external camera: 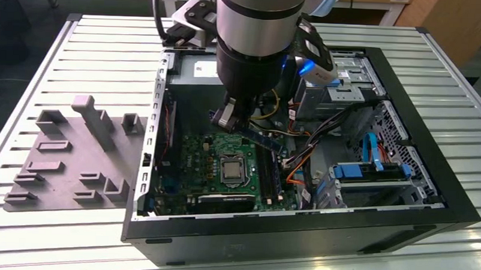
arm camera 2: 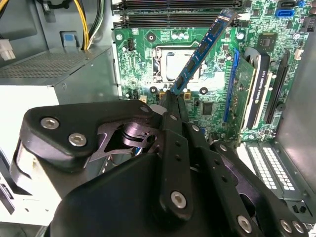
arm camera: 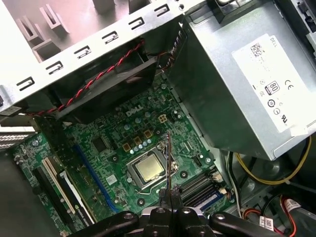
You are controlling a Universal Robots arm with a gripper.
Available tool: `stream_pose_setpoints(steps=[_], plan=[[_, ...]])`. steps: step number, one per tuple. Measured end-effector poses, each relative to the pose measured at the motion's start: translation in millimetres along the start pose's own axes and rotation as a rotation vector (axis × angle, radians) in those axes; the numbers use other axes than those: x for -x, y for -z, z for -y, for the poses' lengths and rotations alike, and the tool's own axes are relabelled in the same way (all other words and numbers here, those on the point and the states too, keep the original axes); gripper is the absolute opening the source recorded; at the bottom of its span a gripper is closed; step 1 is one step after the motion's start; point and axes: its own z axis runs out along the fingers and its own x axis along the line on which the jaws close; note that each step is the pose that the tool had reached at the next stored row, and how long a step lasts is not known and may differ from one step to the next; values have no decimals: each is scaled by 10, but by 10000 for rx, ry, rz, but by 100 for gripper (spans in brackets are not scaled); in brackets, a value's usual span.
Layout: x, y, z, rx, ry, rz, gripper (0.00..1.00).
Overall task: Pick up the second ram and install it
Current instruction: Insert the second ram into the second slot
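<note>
Exterior view: the pincer point(external camera: 231, 121) hangs inside the open case point(external camera: 301, 230), above the green board point(external camera: 199, 163), and is clenched on one end of the ram point(external camera: 263, 139). The stick juts out toward the exterior view's right, tilted and in the air, clear of the board. The slots point(external camera: 269, 178) lie below it and nearer the camera. A grey tray point(external camera: 63, 171) sits on the worktop point(external camera: 107, 40) at the exterior view's left, close beside the case.

The ram looks light, thin and stiff, and probably brittle if bent. Its faces are smooth, so it could slip or pivot in an end-on grip when pressed. It is best held on the flat faces near an end, away from the contact edge and the chips.

The second wrist view gives the ram's broad face point(arm camera 2: 202, 49), with its row of chips. It slants from the pincer point(arm camera 2: 173, 96) across the socket point(arm camera 2: 180, 64) toward the slots point(arm camera 2: 168, 19). I cannot tell whether its far tip touches anything there.

The first wrist view turns the ram point(arm camera: 168, 158) edge-on. It is a thin line rising straight from the pincer point(arm camera: 169, 195) beside the socket point(arm camera: 149, 168), but it sits at a slant in the grip. The slots point(arm camera: 200, 186) are just beside it.

The exterior view adds the ram's height above the board.
</note>
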Motion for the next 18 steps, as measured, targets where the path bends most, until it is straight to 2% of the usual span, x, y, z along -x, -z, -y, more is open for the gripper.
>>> stream_pose_setpoints(steps=[8,18], plan=[[0,0,0,-23,-257,17,11],[0,-3,0,-72,-790,53,11]])
